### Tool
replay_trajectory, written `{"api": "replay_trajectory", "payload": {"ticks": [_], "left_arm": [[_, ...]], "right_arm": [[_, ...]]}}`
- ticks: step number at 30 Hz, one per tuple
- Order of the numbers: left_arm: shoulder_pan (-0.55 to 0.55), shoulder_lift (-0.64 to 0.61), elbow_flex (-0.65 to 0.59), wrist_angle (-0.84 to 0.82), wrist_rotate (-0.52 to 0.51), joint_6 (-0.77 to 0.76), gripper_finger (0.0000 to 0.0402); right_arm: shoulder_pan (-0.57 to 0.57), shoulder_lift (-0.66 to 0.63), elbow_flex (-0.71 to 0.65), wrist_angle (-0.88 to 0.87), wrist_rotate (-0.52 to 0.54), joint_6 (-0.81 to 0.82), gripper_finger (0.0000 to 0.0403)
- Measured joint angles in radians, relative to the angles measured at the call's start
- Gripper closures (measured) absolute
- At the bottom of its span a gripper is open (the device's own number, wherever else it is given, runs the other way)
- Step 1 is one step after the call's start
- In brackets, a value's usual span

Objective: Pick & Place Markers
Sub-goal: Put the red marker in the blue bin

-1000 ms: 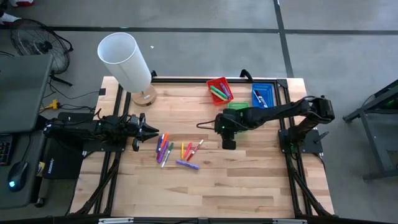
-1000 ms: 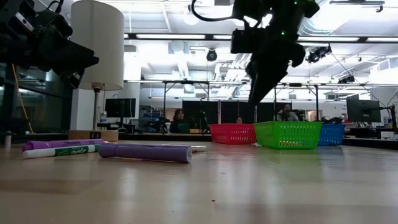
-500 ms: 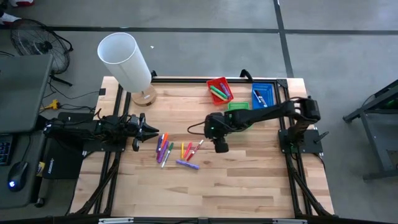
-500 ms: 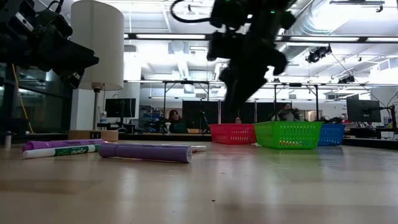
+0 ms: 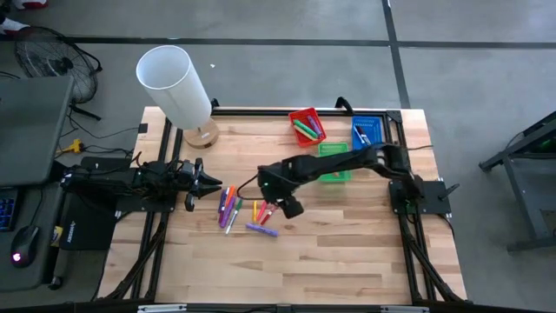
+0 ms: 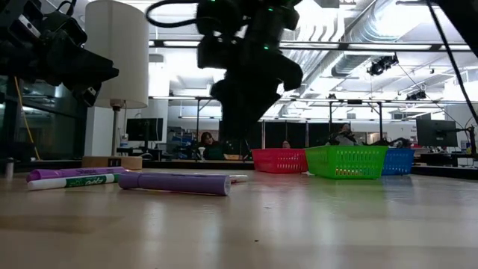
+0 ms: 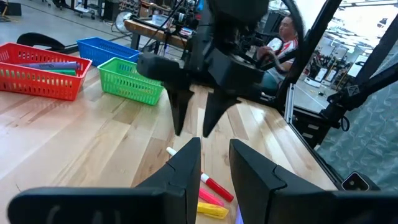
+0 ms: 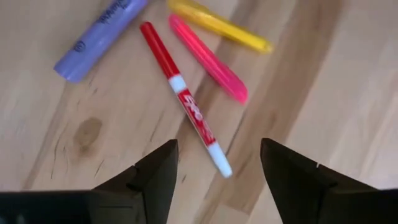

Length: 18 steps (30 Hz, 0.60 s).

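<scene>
Right gripper (image 8: 214,171): jaws spread, empty, above red marker (image 8: 183,98).
Marker axis: runs lengthwise between the fingers, not across them.
Left gripper (image 5: 211,184): waits partly closed, empty, beside pile.

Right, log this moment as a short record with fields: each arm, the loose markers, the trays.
right gripper: fingers open, above the red marker on the table, nothing held
left gripper: at the table's left side, beside the loose markers, nothing seen held
loose markers: red, pink marker, yellow marker, purple marker lying close together
trays: red tray, green tray, blue tray at the far right
</scene>
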Motion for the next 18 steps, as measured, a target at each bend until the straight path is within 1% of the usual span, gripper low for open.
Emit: {"api": "replay_trajectory", "payload": {"ticks": [3, 7, 11, 15, 18], "left_arm": [[0.000, 0.000, 0.000, 0.000, 0.000, 0.000, 0.0318], [0.000, 0.000, 0.000, 0.000, 0.000, 0.000, 0.0318], [0.000, 0.000, 0.000, 0.000, 0.000, 0.000, 0.0318], [0.000, 0.000, 0.000, 0.000, 0.000, 0.000, 0.0318], [0.000, 0.000, 0.000, 0.000, 0.000, 0.000, 0.0318]], "right_arm": [[0.011, 0.054, 0.071, -0.051, 0.001, -0.055, 0.0187], [0.033, 0.111, 0.121, -0.087, 0.012, -0.128, 0.0187], [0.058, 0.133, 0.121, -0.079, 0.019, -0.196, 0.0188], [0.076, 0.145, 0.121, -0.074, 0.080, -0.221, 0.0188], [0.081, 0.157, 0.121, -0.078, 0.097, -0.223, 0.0190]]}}
